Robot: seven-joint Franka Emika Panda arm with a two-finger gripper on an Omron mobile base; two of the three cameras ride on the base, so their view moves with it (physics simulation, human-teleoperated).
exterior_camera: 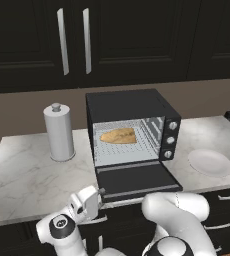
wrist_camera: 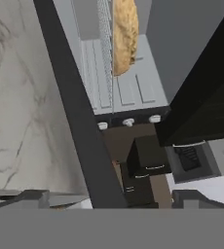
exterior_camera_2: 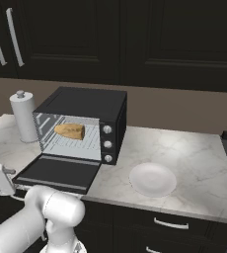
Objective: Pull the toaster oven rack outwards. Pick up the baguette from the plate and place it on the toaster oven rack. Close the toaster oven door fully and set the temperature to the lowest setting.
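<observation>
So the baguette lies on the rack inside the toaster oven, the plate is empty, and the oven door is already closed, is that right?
Not quite. The toaster oven door is open, folded down flat in front of the toaster oven, as the left base view shows. The baguette does lie on the rack, and the plate is empty.

A white paper towel roll on a holder with a small knob on top stands upright toward the back left of the pale marbled bench (exterior_camera: 27,175). Dark cabinets (exterior_camera: 112,40) hang on the wall above, two of their doors carrying long vertical silver handles (exterior_camera: 62,41). Dark drawers with silver pulls (exterior_camera_2: 170,225) run beneath the bench's front edge.
</observation>
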